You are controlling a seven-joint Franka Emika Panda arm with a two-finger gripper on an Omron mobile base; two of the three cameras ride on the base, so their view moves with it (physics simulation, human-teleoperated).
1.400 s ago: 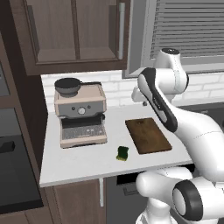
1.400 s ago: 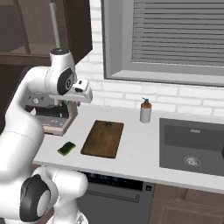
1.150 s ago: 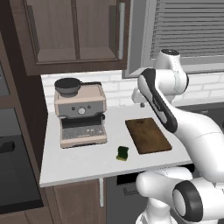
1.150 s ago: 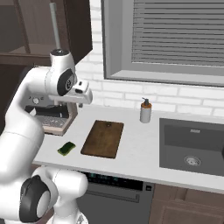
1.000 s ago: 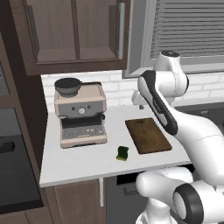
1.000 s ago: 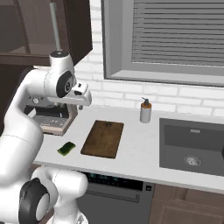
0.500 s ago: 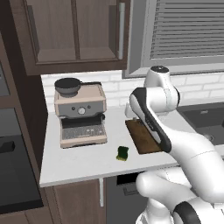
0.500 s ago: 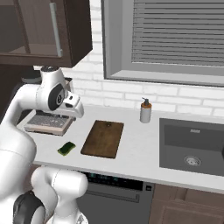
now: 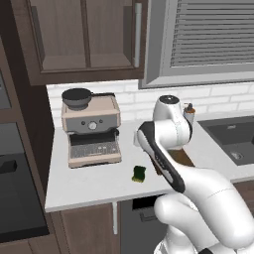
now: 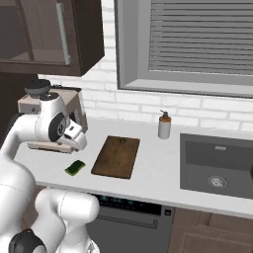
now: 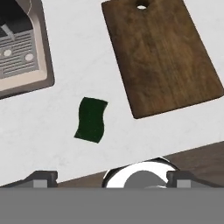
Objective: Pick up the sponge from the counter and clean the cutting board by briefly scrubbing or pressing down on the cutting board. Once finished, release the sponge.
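jaws (image 11: 111,177): released, wide | sponge (image 11: 91,119): on counter (image 11: 87,57), beside cutting board (image 11: 162,52)

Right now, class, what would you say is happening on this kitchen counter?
A white robot arm is reaching over the counter with its tool open and empty, looking down on the sponge. The sponge lies untouched on the counter between the coffee machine and the cutting board, touching neither. No scrubbing has begun; the sponge is not yet picked up.
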